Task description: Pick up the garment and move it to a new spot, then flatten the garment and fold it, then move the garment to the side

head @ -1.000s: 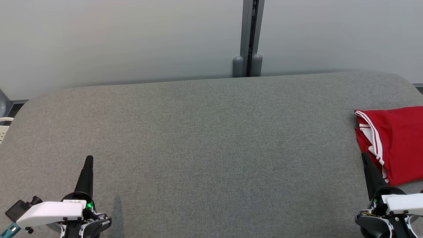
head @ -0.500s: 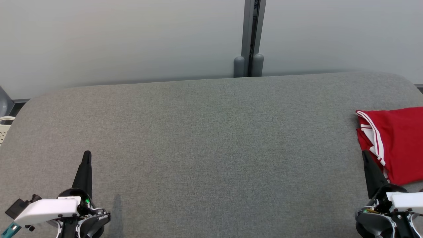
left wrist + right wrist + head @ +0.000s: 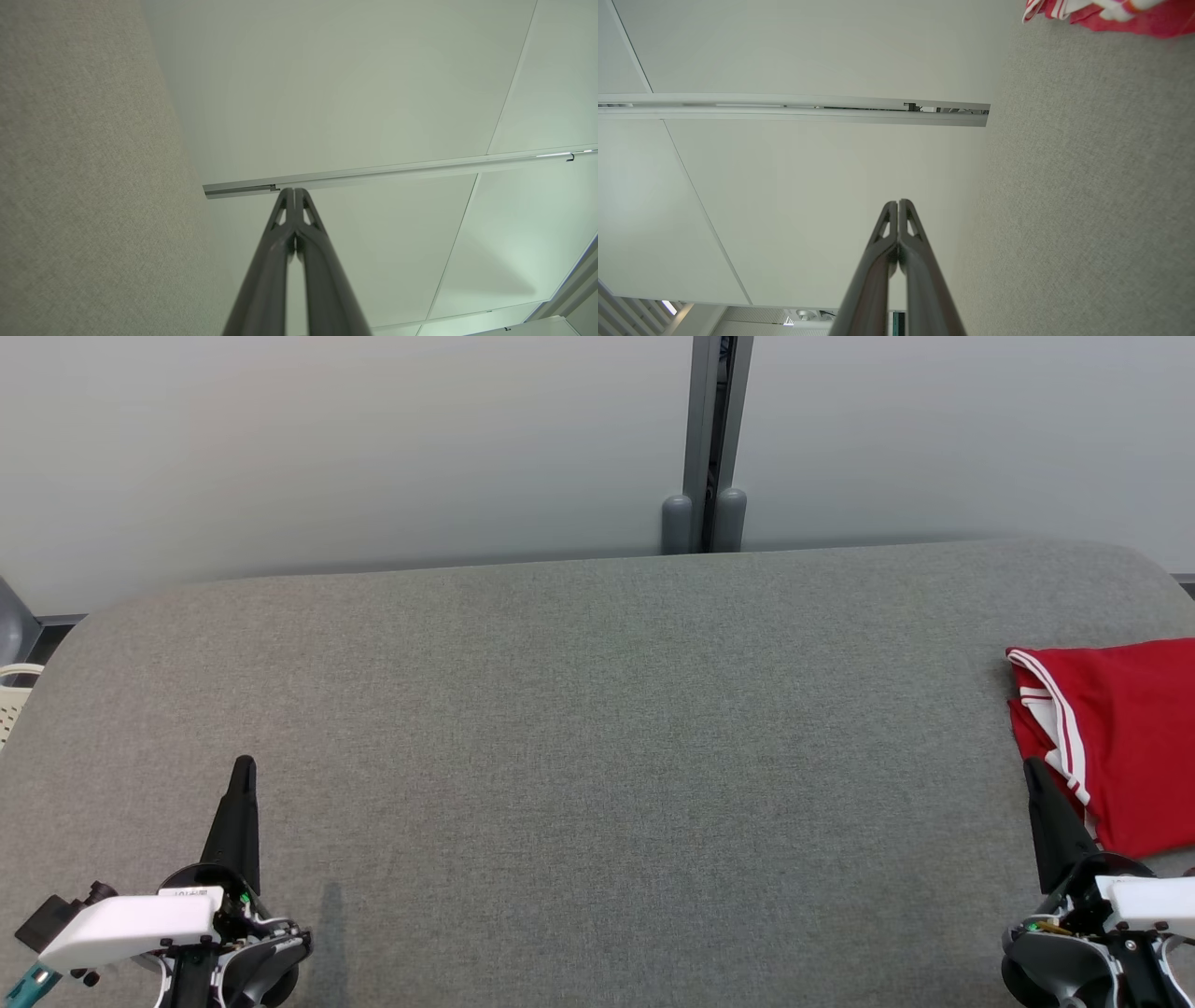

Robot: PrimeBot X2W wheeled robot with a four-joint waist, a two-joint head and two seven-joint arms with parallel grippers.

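Not much has changed. The left claw (image 3: 245,765) has slid a tiny bit forward over the soft grey cloth-covered tabletop (image 3: 597,709). The right claw (image 3: 1031,767) has stayed about where it was. The whole picture has moved a little sideways too, so the head camera turned a bit. The red cloth garment with white stripes (image 3: 1120,737) has not moved.

The garment lies folded in a neat flat pile, off to one side. It is just past the tip of the right claw, on that claw's right side. It is far away from the left claw. From the right wrist view the garment (image 3: 1111,14) sits apart from the claw (image 3: 898,201), so the claw is not touching it. I think the folding and the move to the side are done, and the arms are going back to rest.

Both claws are squeezed together and hold nothing. You can see this up close for the left claw (image 3: 294,190) too.

Now let us count:
- One red garment.
- Two claws.
- One tabletop.
- One grey metal post (image 3: 714,429) on the pale wall, far ahead between the two claws.
- Two small round grey caps (image 3: 676,523) at the bottom of that post.
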